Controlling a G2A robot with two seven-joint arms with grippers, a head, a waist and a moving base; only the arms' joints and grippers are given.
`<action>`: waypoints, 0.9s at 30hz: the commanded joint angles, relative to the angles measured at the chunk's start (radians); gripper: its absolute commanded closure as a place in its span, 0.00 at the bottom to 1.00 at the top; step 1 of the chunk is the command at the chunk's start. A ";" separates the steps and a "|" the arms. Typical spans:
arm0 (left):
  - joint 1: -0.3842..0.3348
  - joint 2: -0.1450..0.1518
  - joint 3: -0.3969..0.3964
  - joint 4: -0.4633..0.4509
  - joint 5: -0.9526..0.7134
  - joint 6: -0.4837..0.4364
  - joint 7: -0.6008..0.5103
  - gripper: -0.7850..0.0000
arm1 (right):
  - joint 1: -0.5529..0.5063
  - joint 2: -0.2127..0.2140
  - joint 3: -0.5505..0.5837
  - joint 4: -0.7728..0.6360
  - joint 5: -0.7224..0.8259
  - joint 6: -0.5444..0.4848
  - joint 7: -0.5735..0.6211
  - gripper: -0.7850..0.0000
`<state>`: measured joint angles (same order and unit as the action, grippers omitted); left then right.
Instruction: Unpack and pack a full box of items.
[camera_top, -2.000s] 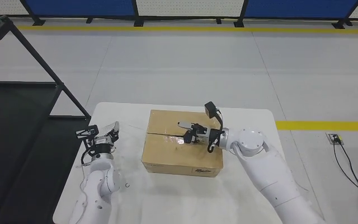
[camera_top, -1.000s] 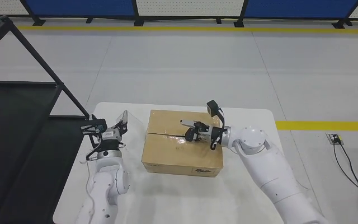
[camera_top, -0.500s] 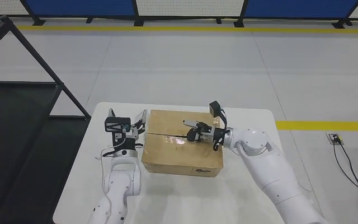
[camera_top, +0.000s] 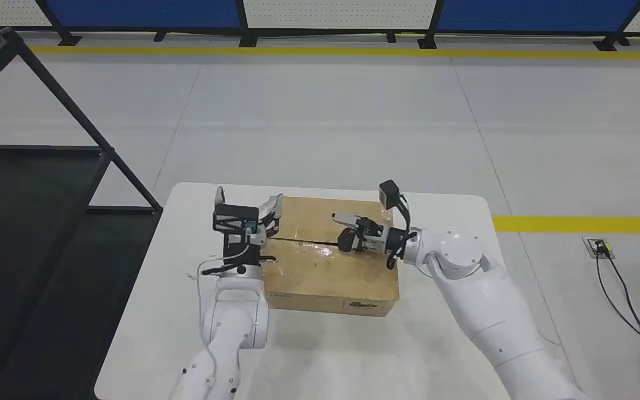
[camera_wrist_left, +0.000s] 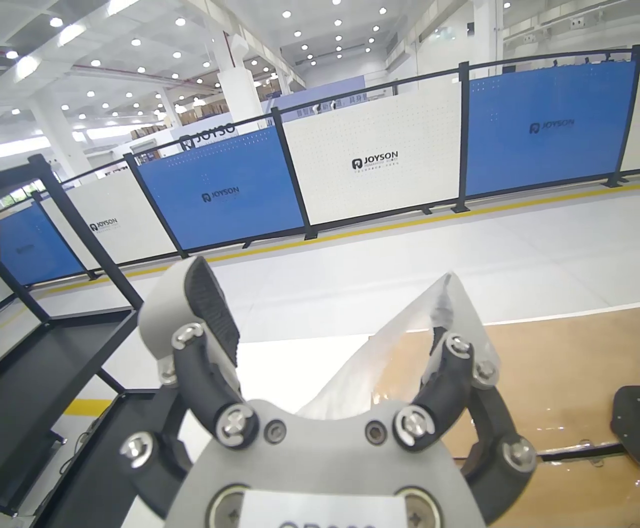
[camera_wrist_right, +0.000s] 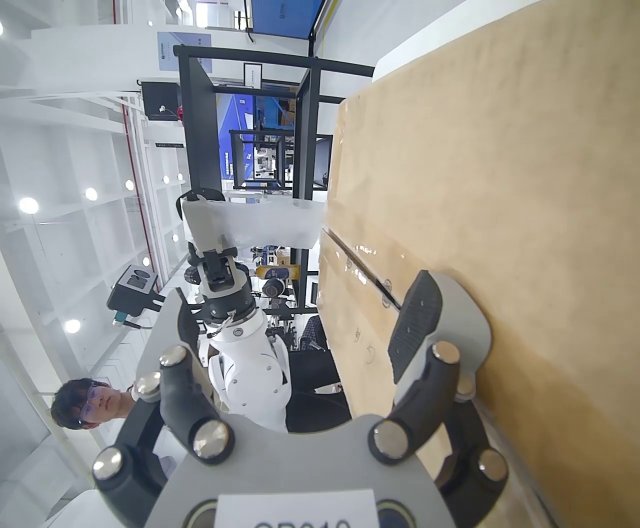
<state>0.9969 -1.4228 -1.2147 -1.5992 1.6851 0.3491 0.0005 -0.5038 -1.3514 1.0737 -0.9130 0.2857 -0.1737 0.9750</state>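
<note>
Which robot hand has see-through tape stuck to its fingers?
The left gripper, at the box edge: clear tape drapes one finger. The right gripper above the box has bare fingers.

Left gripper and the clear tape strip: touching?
Touching. Left wrist view: the tape strip clings along one finger of the open left gripper, stretching down to the box.

I cannot see inside the cardboard box (camera_top: 330, 265); its flaps lie shut. A strip of clear tape (camera_wrist_left: 395, 350) mostly covers one fingertip of the left gripper (camera_wrist_left: 325, 292).
</note>
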 joint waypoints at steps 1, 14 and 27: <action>-0.005 -0.003 0.006 0.006 0.004 0.001 -0.003 0.00 | -0.002 0.002 0.004 -0.002 -0.001 0.000 0.001 0.00; 0.000 -0.015 0.018 -0.022 0.032 0.009 0.020 0.00 | -0.008 0.007 0.015 -0.003 0.007 -0.003 0.008 0.00; 0.046 -0.019 -0.022 -0.217 -0.095 -0.078 0.027 0.00 | -0.022 0.015 0.066 0.014 0.138 -0.088 0.099 0.00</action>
<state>1.0416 -1.4415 -1.2336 -1.8052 1.6023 0.2758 0.0286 -0.5237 -1.3374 1.1336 -0.9019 0.4021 -0.2593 1.0568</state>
